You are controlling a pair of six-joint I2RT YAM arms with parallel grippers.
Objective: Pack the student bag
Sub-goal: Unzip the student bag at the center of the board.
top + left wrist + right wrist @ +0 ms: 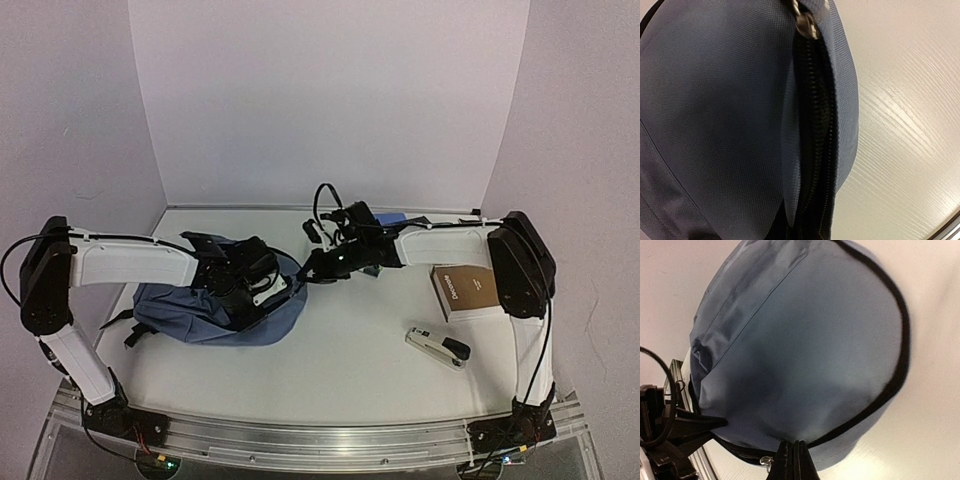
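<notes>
The student bag point(200, 315), slate-blue with black zippers, lies on the left half of the table. My left gripper point(262, 287) grips its front right part. In the left wrist view the bag point(715, 115) fills most of the frame, and its black zipper point(815, 130) runs down to the bottom edge. My own fingers are hidden there, and the gripper is shut on the fabric by the zipper. My right gripper point(306, 272) is at the bag's right edge. In the right wrist view that gripper point(793, 446) is shut, pinching the bag point(800, 340) just beside a metal zipper pull point(765, 460).
A brown book point(465, 290) lies at the right, with a black and silver stapler point(438, 347) in front of it. A blue object point(392, 218) sits at the back behind the right arm. White walls close in the table on three sides.
</notes>
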